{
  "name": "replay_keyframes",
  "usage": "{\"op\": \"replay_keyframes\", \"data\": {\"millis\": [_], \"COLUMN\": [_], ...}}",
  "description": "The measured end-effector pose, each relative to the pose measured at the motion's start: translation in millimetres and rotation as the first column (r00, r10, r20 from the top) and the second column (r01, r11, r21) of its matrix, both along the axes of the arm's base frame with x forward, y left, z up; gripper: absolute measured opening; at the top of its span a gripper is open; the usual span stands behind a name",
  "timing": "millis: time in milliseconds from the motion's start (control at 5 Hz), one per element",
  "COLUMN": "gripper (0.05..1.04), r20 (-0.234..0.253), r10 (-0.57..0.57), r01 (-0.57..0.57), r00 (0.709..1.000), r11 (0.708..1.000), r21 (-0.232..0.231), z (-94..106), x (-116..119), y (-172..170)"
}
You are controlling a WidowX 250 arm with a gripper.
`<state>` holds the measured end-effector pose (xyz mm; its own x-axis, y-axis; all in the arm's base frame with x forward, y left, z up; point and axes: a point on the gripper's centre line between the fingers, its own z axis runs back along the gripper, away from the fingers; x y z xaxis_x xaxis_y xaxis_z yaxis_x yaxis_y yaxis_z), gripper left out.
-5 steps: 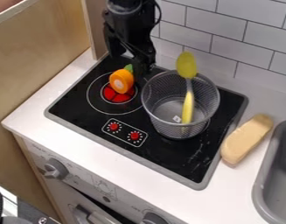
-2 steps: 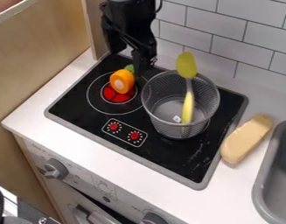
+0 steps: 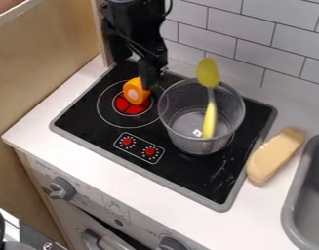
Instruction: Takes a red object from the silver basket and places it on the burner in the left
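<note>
The orange object (image 3: 133, 92) lay on the left burner (image 3: 124, 105), outside the silver basket (image 3: 185, 142). Your gripper (image 3: 135, 73) was beside it, its claw spread, pinching nothing. The placing seemed finished; next you needed to lift away carefully, without pushing it.

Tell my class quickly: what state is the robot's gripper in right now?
Gripper: open, fingers apart, holding nothing; one finger overlaps the orange object in view, contact cannot be told.
</note>
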<state>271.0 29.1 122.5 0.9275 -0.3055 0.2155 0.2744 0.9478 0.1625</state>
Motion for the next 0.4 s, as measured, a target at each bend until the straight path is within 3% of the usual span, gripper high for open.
{"op": "replay_keyframes", "data": {"millis": [400], "gripper": [0.989], "r20": [0.004], "r10": [0.046], "r01": [-0.047], "r00": [0.999], "r11": [0.999], "r21": [0.012], "z": [1.5], "x": [-17], "y": [-37]}}
